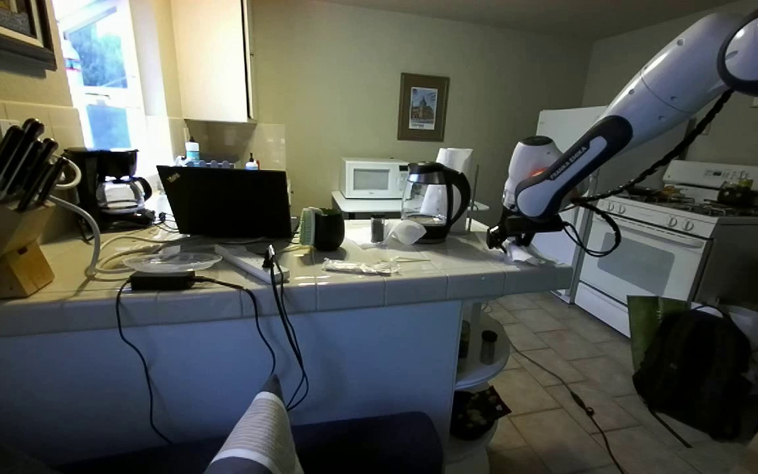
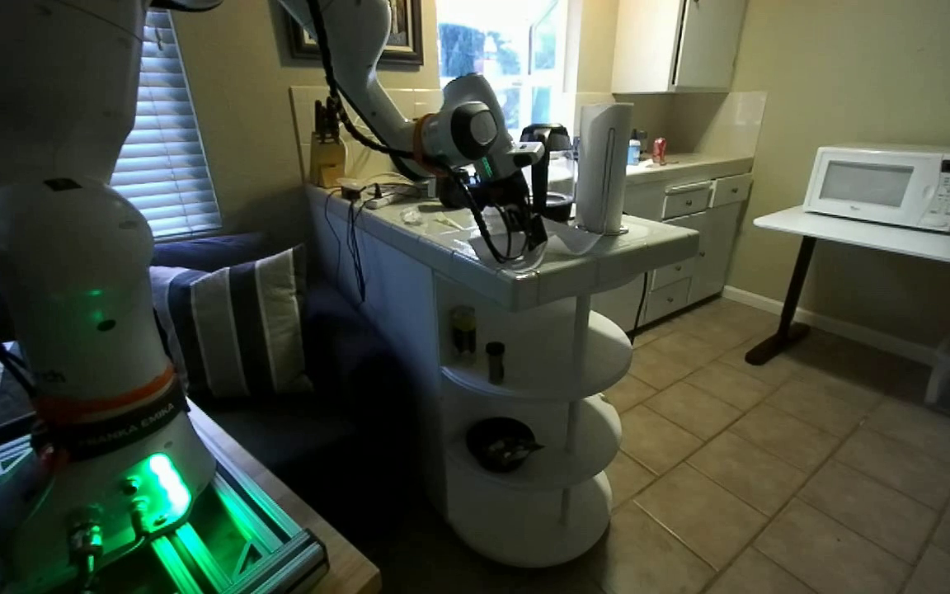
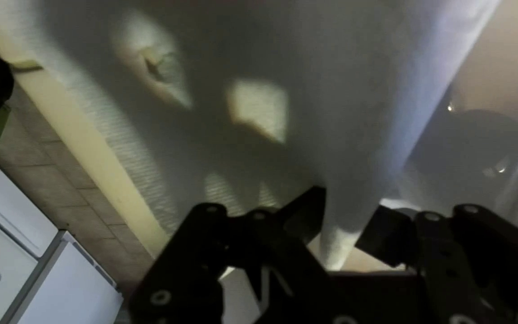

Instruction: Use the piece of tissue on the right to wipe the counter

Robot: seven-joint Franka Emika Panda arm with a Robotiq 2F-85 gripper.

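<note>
One gripper (image 3: 344, 220) stands over one piece of tissue (image 3: 259, 108), which lies on the pale surface (image 1: 412, 289) close to its end. The gripper's two fingers (image 3: 387, 236) are slightly apart with a raised fold of the tissue between them; whether they press on it cannot be told. Both exterior views include one microwave (image 1: 374, 178), one electric kettle (image 1: 422, 197), one paper roll (image 2: 603, 169) and one knife block (image 1: 10, 243). Visible in an exterior view alone are one laptop (image 1: 227, 203), one coffee maker (image 1: 110, 191) and one backpack (image 1: 695, 372); likewise in an exterior view alone, one red can (image 2: 659, 151) and one arm base (image 2: 104, 462) lit green. The wrist view shows the breadth of the tissue, largely in shadow, which both exterior views partly hide behind the gripper.
</note>
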